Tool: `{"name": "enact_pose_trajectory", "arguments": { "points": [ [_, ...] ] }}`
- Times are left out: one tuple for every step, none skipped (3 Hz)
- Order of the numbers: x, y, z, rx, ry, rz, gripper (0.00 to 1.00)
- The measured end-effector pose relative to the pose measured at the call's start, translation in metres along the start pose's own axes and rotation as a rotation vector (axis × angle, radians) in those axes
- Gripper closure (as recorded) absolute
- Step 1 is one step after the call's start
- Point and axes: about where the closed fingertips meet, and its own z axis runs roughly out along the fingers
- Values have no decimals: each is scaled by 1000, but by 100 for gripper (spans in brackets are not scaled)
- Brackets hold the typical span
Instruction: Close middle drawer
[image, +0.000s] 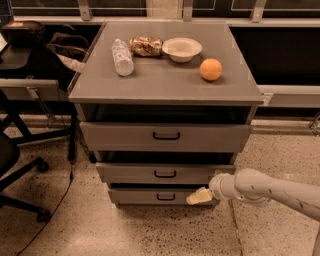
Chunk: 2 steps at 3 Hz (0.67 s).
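The middle drawer (165, 173) is the second of three grey metal drawers, with a flat front and a small black centre handle. Its front stands slightly forward of the cabinet, with a dark gap above it. My gripper (199, 197) is at the end of the white arm that comes in from the lower right. It sits low, in front of the right end of the lowest drawer (159, 196), just below the middle drawer's right corner.
The top drawer (166, 136) stands out a little. On the cabinet top (165, 82) lie a water bottle (121, 57), a snack bag (146, 46), a white bowl (182, 49) and an orange (210, 69). An office chair (20, 165) stands at left.
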Motion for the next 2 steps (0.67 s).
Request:
{"name": "enact_pose_trajectory", "arguments": {
  "points": [
    [-5,3,-10,-6,-22,-19,0],
    [1,5,-24,-9,-29,-20,0]
  ]
}}
